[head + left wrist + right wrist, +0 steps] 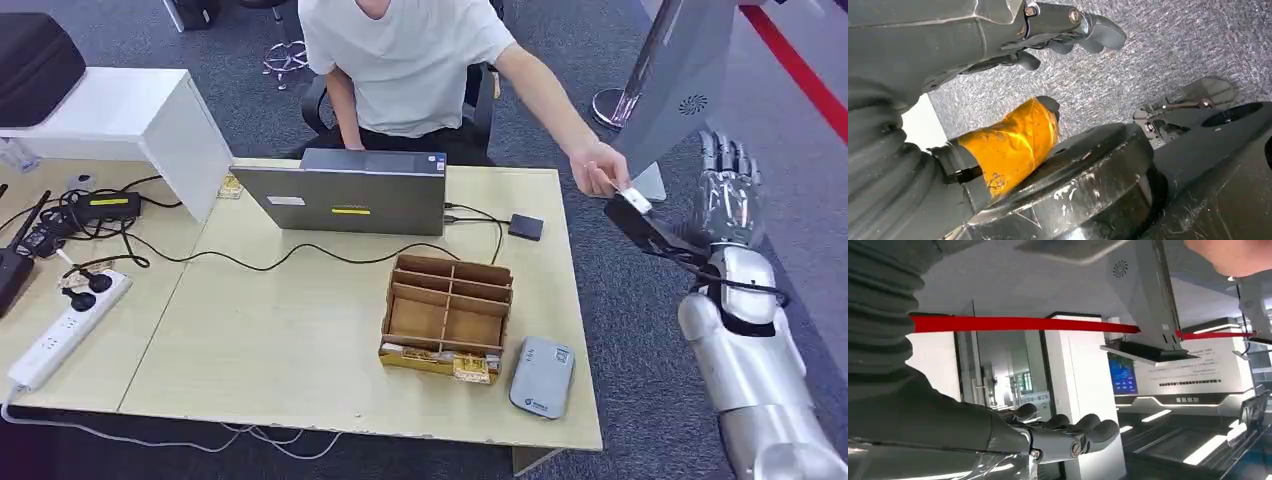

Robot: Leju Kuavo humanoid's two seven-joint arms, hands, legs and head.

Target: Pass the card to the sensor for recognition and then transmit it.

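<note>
The right hand (728, 195) is raised, released and empty; the person's hand (598, 168) reaches over, risking a fumbled card handover.

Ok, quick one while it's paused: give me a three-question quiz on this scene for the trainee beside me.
1. True or false: the right hand is gripping a card.
2. What lies beside the cardboard organizer, near the front edge of the table? A) a grey sensor pad B) a coffee mug C) a keyboard
3. Fill in: the person's hand reaches out towards the robot's ___ arm.

Key: 1 false, its fingers are straight and apart with nothing in them. 2 A. 3 right.
</note>
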